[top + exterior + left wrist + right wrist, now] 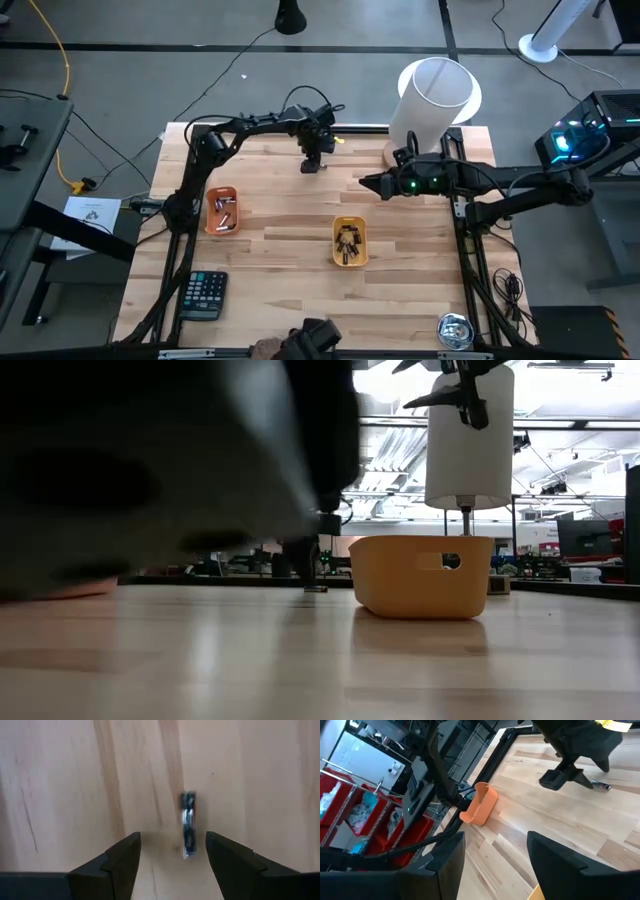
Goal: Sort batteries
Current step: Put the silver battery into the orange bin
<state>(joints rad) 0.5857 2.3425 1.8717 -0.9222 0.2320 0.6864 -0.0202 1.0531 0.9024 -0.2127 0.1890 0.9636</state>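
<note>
Hovering upper centre of your high view, the left gripper (172, 845) spreads its fingers around one battery (188, 824) on the tabletop (60, 785); the right gripper (495, 850) waits right, fingers apart.

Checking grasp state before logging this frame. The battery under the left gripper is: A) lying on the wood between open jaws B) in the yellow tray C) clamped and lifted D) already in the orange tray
A: in the left wrist view the battery lies on the bare table, with the left gripper open around it and neither finger touching it.
</note>
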